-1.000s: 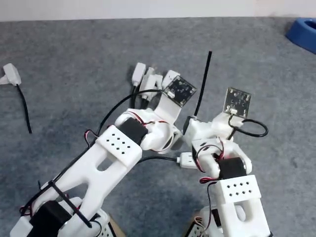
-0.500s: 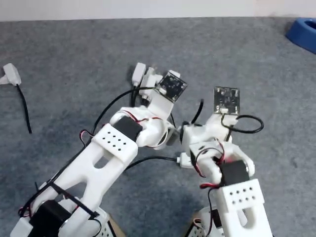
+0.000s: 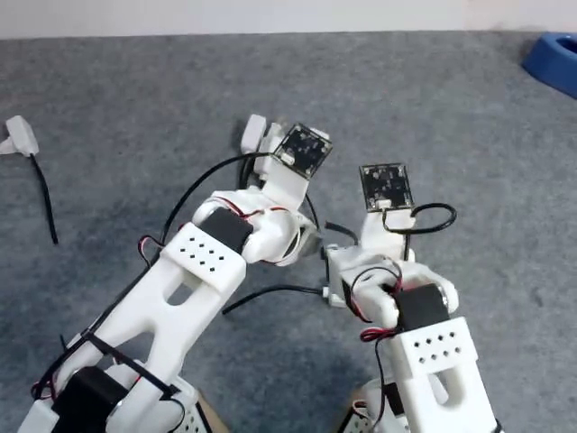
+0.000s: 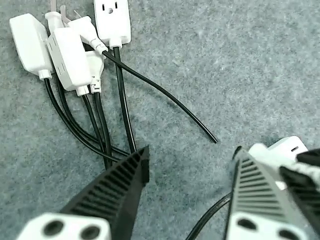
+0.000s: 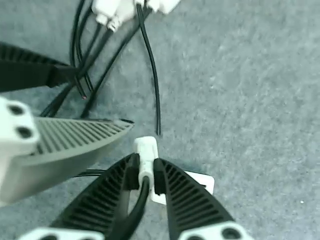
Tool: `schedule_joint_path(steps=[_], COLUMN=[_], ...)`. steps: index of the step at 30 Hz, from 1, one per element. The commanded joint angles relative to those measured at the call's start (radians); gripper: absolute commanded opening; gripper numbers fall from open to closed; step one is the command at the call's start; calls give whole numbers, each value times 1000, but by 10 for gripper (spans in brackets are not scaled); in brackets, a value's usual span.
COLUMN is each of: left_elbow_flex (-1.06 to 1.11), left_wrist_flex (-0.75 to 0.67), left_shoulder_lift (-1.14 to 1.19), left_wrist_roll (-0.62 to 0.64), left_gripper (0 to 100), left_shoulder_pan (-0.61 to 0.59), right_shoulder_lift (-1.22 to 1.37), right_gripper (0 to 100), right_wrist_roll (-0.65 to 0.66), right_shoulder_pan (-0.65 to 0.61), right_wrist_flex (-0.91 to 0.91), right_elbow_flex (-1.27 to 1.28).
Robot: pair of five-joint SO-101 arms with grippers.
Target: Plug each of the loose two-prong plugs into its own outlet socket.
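A cluster of white outlet sockets (image 4: pixel 112 20) and plugs (image 4: pixel 70 60) lies on the grey carpet, their black cables (image 4: pixel 117 100) running toward my left gripper (image 4: pixel 192 155). That gripper hangs open above the cables, holding nothing. My right gripper (image 5: pixel 145 165) is shut on a white two-prong plug (image 5: pixel 145 149), whose cable trails back between the fingers. It sits close beside the left gripper's grey finger (image 5: pixel 75 140). In the high view the cluster (image 3: pixel 257 135) lies just beyond both wrists. Another loose plug (image 3: pixel 20 135) with its cable lies far off at the left.
A blue bowl (image 3: pixel 552 56) sits at the far right corner of the carpet. One loose black cable end (image 4: pixel 212 140) lies between the grippers. Open carpet spreads to the right of the arms and between the cluster and the far-left plug.
The right wrist has swung left toward the left arm, carrying its plug. The cable that stuck up beyond it has swung down and left. The left wrist shifted slightly left.
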Motion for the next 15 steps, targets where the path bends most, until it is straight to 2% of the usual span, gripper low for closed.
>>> schedule_joint_path(steps=[1, 6, 15], left_elbow_flex=[-18, -19, -10], left_wrist_flex=[-25, -31, -58], left_shoulder_lift=[-27, -27, -24], left_wrist_roll=[3, -29, -25], left_gripper=[274, 274, 274], left_shoulder_pan=[-41, -128, -289], right_shoulder_lift=[2, 13, 291], right_gripper=[6, 6, 6], right_wrist_roll=[72, 150, 133], right_shoulder_pan=[70, 120, 99], right_wrist_flex=[30, 151, 306], right_elbow_flex=[-39, -42, -265])
